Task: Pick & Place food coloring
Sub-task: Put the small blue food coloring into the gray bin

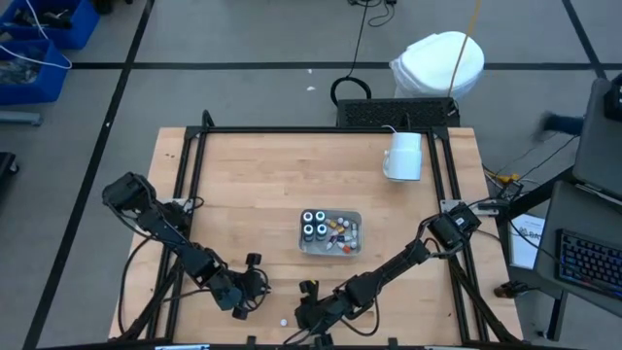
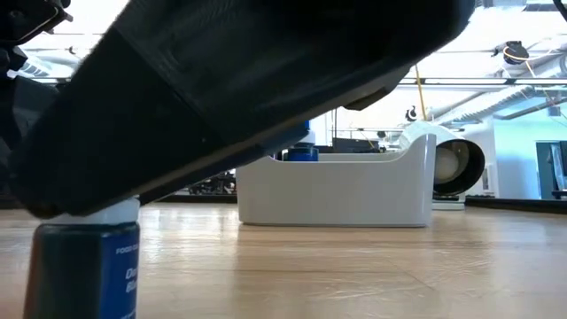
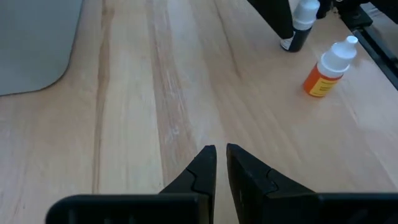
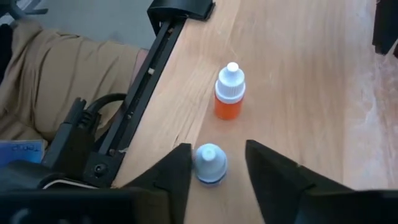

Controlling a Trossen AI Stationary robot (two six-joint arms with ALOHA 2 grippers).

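Right wrist view: open right gripper (image 4: 214,163) straddles an upright blue bottle (image 4: 210,163), cap up, beside the orange bottle (image 4: 229,91). Low view alone shows the blue label (image 2: 120,266). Left gripper (image 3: 220,163) is clenched, empty.

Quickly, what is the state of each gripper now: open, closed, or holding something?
Left gripper: closed, holding nothing, above bare table.
Right gripper: open, fingers either side of a blue dropper bottle, not clamped on it.

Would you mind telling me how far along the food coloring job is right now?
Still to do: an orange bottle stands on the bare wood near the table's front edge, outside the grey-white tray. In hand: the right hand is open around a blue bottle beside it; the left hand waits nearby, shut. Done: several bottles and the dark pots in the tray.
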